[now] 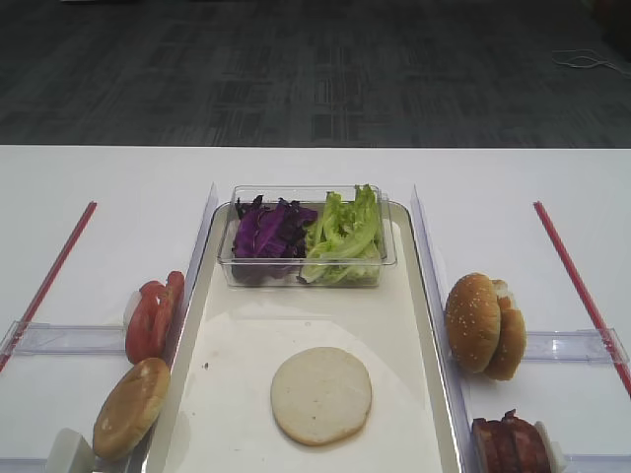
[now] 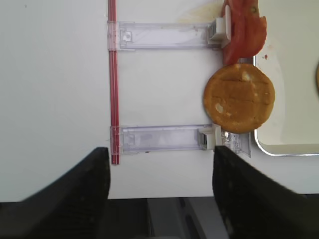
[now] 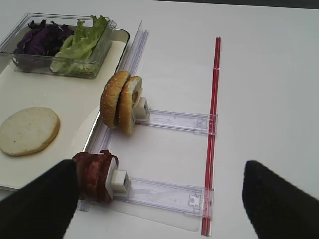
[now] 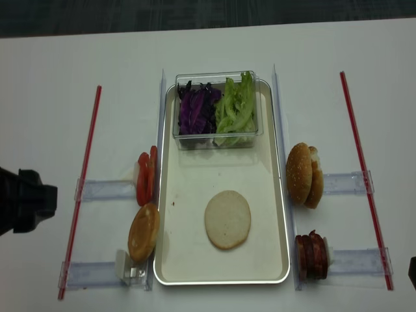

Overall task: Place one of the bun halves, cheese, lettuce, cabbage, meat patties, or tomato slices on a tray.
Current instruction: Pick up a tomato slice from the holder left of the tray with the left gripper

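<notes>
The tray (image 4: 195,260) floor lay bare around the flat bun disc (image 4: 227,219), open from above at its near end. The tub (image 4: 216,110) of cabbage (image 4: 194,110) and lettuce (image 4: 236,107) blocked its far end. Along the left rim stood the tomato slices (image 4: 144,178) and a domed bun (image 4: 143,231); along the right rim, two buns (image 4: 305,175) and the patties (image 4: 311,255), each row on a clear rail. Red strips (image 4: 81,188) marked the outer bench (image 4: 52,97), which lay open beyond them. The left pincer (image 2: 159,194), seemingly spread wide, faced the bun with open bench between.
</notes>
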